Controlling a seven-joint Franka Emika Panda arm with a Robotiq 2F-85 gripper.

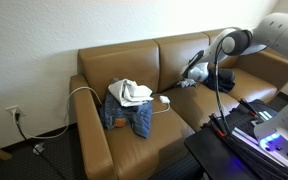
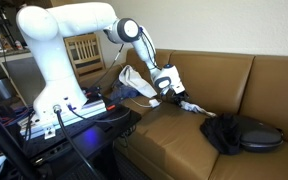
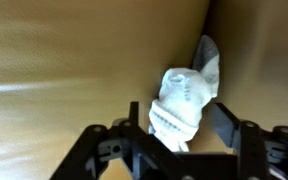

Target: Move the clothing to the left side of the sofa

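We record the clothing in three places on the sofa (image 1: 109,62). Blue jeans (image 1: 124,118) lie crumpled on the end seat, with a white shirt (image 1: 132,92) bunched on top of them. A dark top (image 2: 239,133) lies in a low heap on the seat at the opposite end. A small white-grey cloth (image 3: 182,100), ribbed and sock-like, lies on the tan leather between the two heaps, close to the fold where the seat meets the back cushion.

In the wrist view the tool (image 3: 176,128) is directly over this small cloth, its fingers (image 3: 134,122) well apart, one on each side of the fabric. They do not press on the cloth but hang open above it.

In an exterior view the white arm (image 2: 74,30) reaches down across the sofa front. A thin white cable (image 1: 84,92) runs over the sofa arm past the jeans to a small white block on the seat.
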